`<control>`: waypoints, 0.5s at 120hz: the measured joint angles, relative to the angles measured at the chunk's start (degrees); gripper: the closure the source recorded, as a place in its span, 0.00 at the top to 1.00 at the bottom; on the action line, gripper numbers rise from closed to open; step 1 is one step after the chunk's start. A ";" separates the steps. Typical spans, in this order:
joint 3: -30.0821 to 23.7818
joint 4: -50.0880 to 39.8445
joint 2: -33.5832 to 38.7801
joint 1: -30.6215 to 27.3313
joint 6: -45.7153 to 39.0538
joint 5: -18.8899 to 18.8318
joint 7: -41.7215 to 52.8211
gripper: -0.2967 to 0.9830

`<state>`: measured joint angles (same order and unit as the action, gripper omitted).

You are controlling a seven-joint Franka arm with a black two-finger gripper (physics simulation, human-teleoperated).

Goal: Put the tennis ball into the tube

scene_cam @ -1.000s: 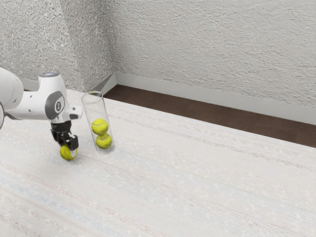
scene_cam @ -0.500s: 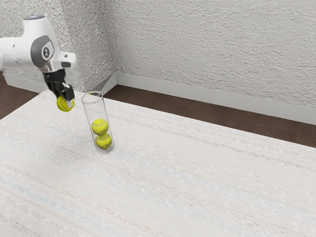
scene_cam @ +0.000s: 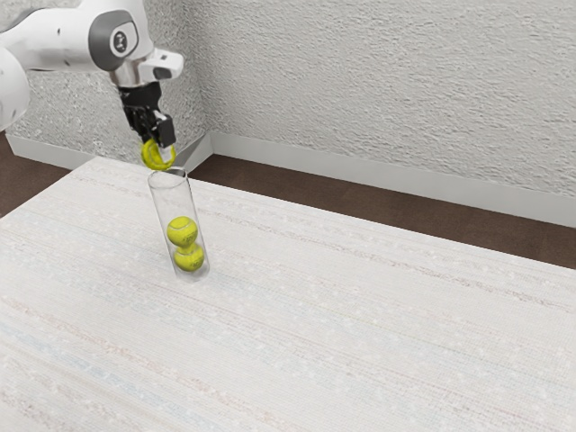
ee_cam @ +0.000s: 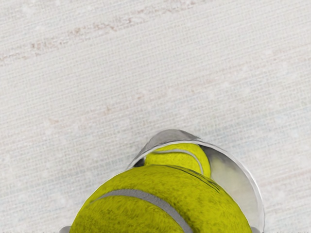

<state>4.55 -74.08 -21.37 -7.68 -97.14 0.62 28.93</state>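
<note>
My gripper (scene_cam: 158, 151) is shut on a tennis ball (scene_cam: 154, 157), held just above the mouth of the clear tube (scene_cam: 170, 202) and slightly toward the exterior view's left. Two other balls are stacked in the tube's lower part, the upper ball (scene_cam: 182, 231) resting on the lower ball (scene_cam: 189, 258). In the wrist view the held ball (ee_cam: 160, 206) covers much of the tube's opening, whose rim (ee_cam: 252, 187) curves around it. Past its edge, a ball inside the tube (ee_cam: 182, 158) is partly visible.
The tube stands on a pale, streaked table (scene_cam: 342, 324), near its far edge. Behind the table are a dark floor (scene_cam: 405, 228) and a rough grey wall (scene_cam: 387, 90).
The held ball was lifted off the table beside the tube, then carried further up and toward the exterior view's right, over to the tube's mouth. The tube and its two balls have stayed put.
</note>
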 joint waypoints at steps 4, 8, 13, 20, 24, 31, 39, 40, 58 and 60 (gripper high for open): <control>-0.08 -0.11 -0.04 0.04 0.25 -0.06 -0.27 0.50; -0.16 -0.34 0.02 0.21 0.44 -0.11 -0.55 0.50; -0.27 -0.51 0.03 0.39 0.60 -0.15 -0.89 0.50; -0.50 -0.64 0.04 0.63 0.68 -0.23 -1.35 0.50; -0.55 -0.91 0.11 0.68 0.71 -0.26 -1.60 0.50; -0.59 -1.60 0.27 0.69 0.56 -0.30 -1.99 0.50; -0.60 -1.86 0.37 0.71 0.45 -0.33 -2.40 0.52; -0.60 -1.88 0.39 0.71 0.45 -0.33 -2.45 0.53; -0.60 -1.96 0.48 0.65 0.40 -0.19 -3.19 0.64; -0.60 -1.96 0.48 0.65 0.40 -0.18 -3.27 0.65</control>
<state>3.95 -76.05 -20.89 -7.03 -96.74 0.44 25.67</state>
